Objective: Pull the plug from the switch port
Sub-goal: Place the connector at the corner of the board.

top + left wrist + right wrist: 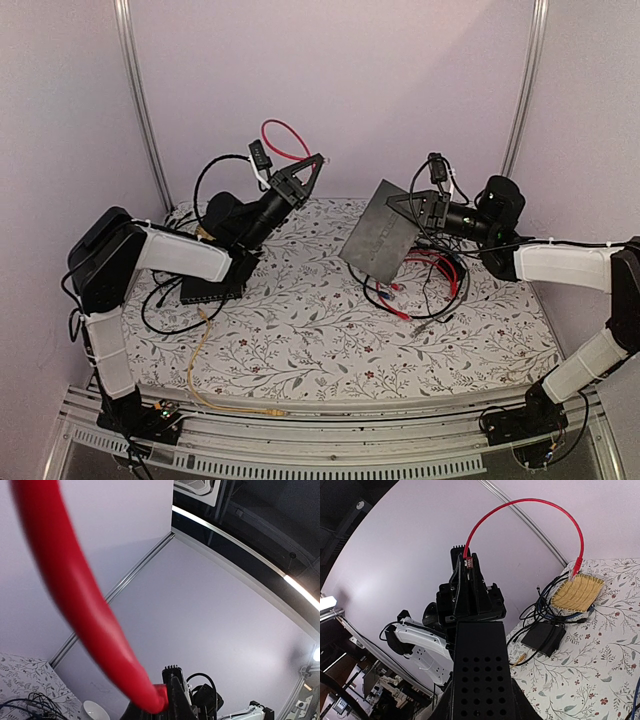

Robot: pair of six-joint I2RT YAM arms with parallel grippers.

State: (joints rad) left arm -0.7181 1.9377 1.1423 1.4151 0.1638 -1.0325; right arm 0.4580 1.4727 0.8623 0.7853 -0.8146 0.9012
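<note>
My left gripper [312,165] is raised over the back left of the table and is shut on the plug [467,563] of a short red cable [530,502]. The cable arches up from it, and its other end [577,566] hangs free. The left wrist view shows the red end [159,694] pinched against a black finger [175,690]. My right gripper [415,208] is shut on a flat black switch box [380,235], held tilted in the air. The box [480,670] points toward the left gripper, apart from the plug. The switch port is hidden on the box's thin edge.
A dark grey box [212,290] with a yellow cable [198,355] lies under the left arm, next to the woven basket [577,592]. A tangle of red and black cables [432,280] lies below the lifted switch box. Metal posts [140,95] stand at the back corners.
</note>
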